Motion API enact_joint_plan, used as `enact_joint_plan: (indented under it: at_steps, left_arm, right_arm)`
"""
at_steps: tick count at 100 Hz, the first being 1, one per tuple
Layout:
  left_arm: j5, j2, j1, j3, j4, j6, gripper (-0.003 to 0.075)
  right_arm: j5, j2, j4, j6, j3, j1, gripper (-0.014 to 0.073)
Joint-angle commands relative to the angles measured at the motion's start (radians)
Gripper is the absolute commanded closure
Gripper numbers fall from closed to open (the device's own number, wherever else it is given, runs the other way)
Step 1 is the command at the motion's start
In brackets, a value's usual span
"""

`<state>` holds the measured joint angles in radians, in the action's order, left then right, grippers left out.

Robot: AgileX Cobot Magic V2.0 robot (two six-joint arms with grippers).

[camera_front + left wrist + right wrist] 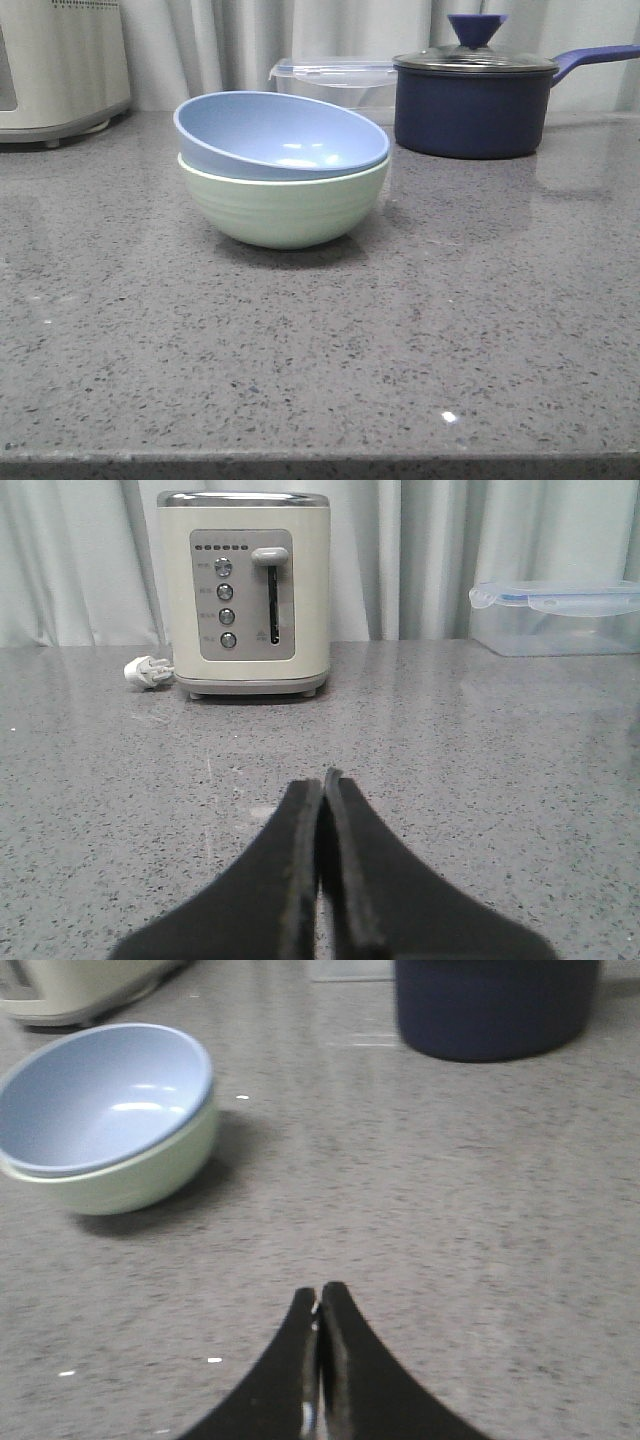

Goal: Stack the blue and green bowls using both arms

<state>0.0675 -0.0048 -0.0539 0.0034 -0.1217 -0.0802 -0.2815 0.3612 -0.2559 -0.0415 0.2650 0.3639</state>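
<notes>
The blue bowl [290, 132] sits nested inside the green bowl [283, 208], tilted slightly, on the grey speckled counter [480, 330]. The right wrist view shows the same pair, blue bowl [95, 1100] in green bowl [135, 1170], well away from my right gripper [319, 1294], which is shut with nothing in it. My left gripper [322, 780] is shut and empty, above bare counter, and neither bowl shows in its view. Neither arm appears in the front view.
A dark navy lidded saucepan [475, 95] stands at the back right, a clear plastic container [335, 80] behind the bowls, and a cream toaster [60, 65] at the back left. The left wrist view faces the toaster [245, 590] and its plug [148, 669].
</notes>
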Motion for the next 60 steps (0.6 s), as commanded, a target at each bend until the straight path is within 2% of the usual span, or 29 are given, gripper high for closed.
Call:
enact_joint_plan:
  at_steps: [1, 22, 40, 60]
  left_arm:
    - [-0.084, -0.035, 0.001, 0.039, -0.004, 0.005, 0.0741]
    - [-0.084, -0.035, 0.001, 0.039, -0.004, 0.005, 0.0741]
    - [-0.084, -0.035, 0.001, 0.039, -0.004, 0.005, 0.0741]
    - [-0.084, -0.035, 0.001, 0.039, -0.004, 0.005, 0.0741]
  right_arm:
    - [0.140, -0.007, 0.047, -0.011, -0.009, -0.041, 0.0674]
    - [0.246, -0.061, 0.160, 0.023, -0.082, -0.157, 0.0674]
    - [0.342, -0.132, 0.256, 0.148, -0.175, -0.241, 0.0674]
    - [0.377, -0.271, 0.273, 0.150, -0.279, -0.277, 0.0674]
